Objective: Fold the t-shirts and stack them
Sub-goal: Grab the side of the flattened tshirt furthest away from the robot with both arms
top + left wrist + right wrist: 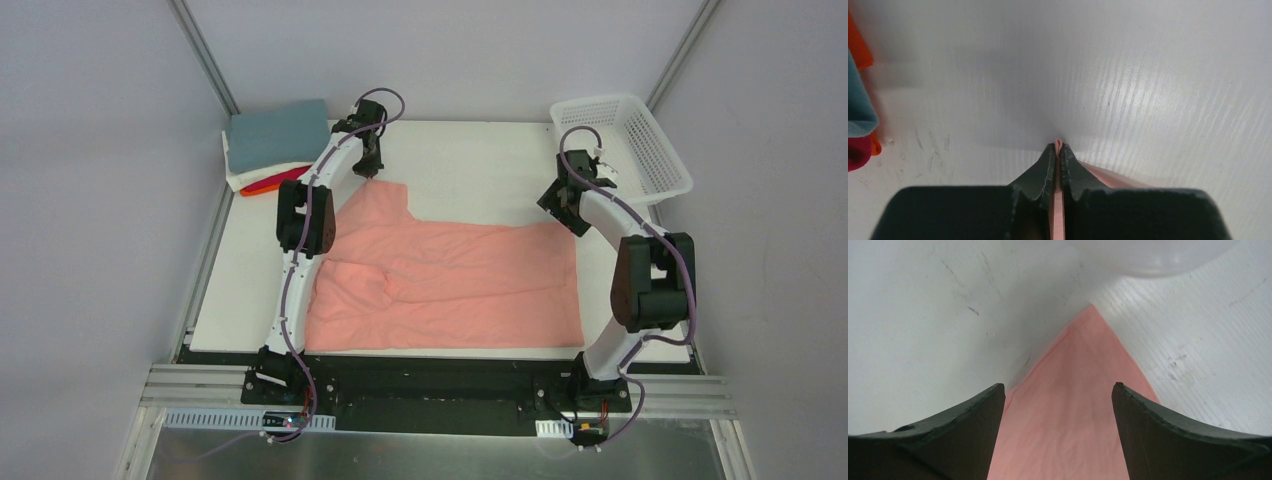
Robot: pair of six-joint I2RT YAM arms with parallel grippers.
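The salmon-pink t-shirt (pixel 450 275) lies spread on the white table, wrinkled near its left side. My left gripper (pixel 370 168) is at its far left corner, shut on a thin edge of the pink cloth (pixel 1058 145) in the left wrist view. My right gripper (pixel 572 218) hovers over the shirt's far right corner, jaws wide open and empty, with the pink corner (pixel 1083 390) lying between them. A stack of folded t-shirts (pixel 275 140), grey-blue on top with white, orange and red below, sits at the far left corner; its edge shows in the left wrist view (pixel 859 110).
A white plastic lattice basket (pixel 625 140) stands at the far right corner of the table (pixel 470 160), close behind the right gripper. Grey walls enclose the table on the left, back and right.
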